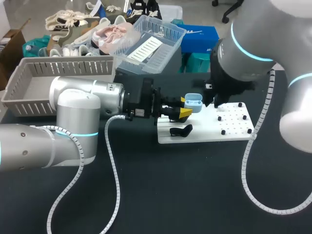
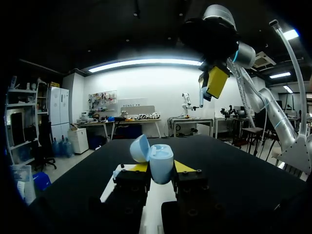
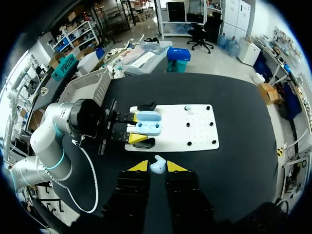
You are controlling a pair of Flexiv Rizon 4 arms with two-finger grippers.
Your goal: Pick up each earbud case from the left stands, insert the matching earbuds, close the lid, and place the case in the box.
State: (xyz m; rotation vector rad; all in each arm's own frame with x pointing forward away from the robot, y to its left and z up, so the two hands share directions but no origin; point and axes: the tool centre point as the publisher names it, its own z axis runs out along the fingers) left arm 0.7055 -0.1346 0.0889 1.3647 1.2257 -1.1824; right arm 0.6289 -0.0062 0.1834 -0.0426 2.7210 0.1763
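Overhead, the left gripper (image 1: 185,107) reaches in over one end of the white pegboard (image 1: 234,132) on the dark counter (image 1: 170,195). Its fingers are closed from two sides on the pale blue earbud case (image 1: 194,101), whose lid is swung open. A black stand (image 1: 180,130) sits bare just beside it, and the grey basket (image 1: 29,97), presumably the box, is well apart at the back left. The right gripper (image 1: 216,96) hangs above the board, its fingers hidden from here. From the left wrist, the earbud case (image 2: 162,161) is pinched between the two yellow tips and tilted, with the lid (image 2: 139,147) hinged off to one side. The right gripper (image 2: 213,82) hovers above and ahead of it. From the right wrist, the right gripper (image 3: 157,169) has its fingers drawn nearly together on a small whitish earbud (image 3: 157,164). The pegboard (image 3: 195,127) and the open earbud case (image 3: 147,127), held by the left gripper (image 3: 139,126), lie ahead of it. I judge the case light, rigid and glossy, so it could twist in a flat pinch. A hold across its lower shell, clear of hinge and lid, looks the sound one. The earbud seems tiny, smooth and easily flicked away. It is best gripped by its body, with the end that seats left free to drop into its socket.
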